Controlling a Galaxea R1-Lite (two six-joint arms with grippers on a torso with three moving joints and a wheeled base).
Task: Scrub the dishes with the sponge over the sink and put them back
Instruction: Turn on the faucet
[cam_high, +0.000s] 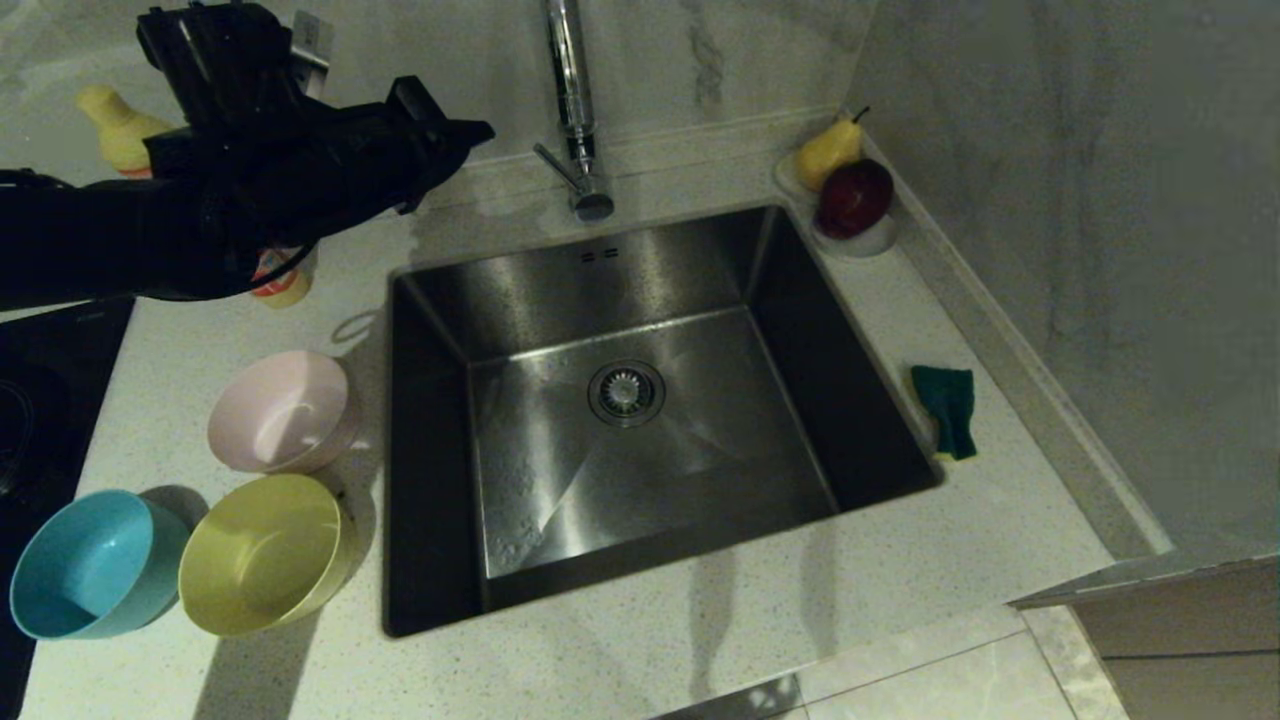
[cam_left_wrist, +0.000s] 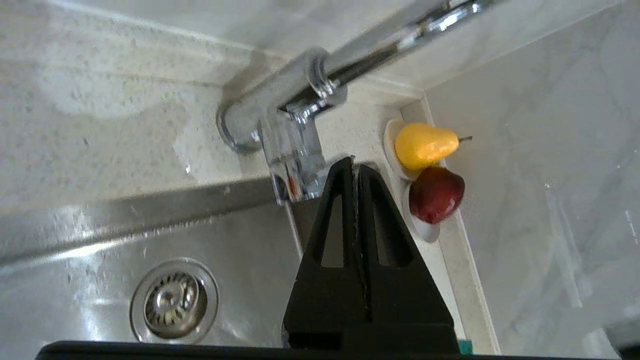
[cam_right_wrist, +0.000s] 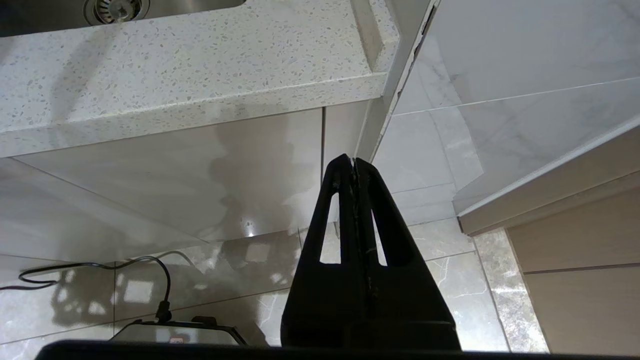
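Writing on bottle (cam_high: 283, 283) hidden behind left gripper (cam_high: 478, 131).

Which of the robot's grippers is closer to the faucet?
The left gripper, shut, up beside the faucet. The right gripper, shut, hangs out past the countertop edge, far from it.

No readable text, labels, brands, numbers or signs on anything

Pink bowl (cam_high: 282, 411), yellow bowl (cam_high: 265, 553), blue bowl (cam_high: 95, 563).
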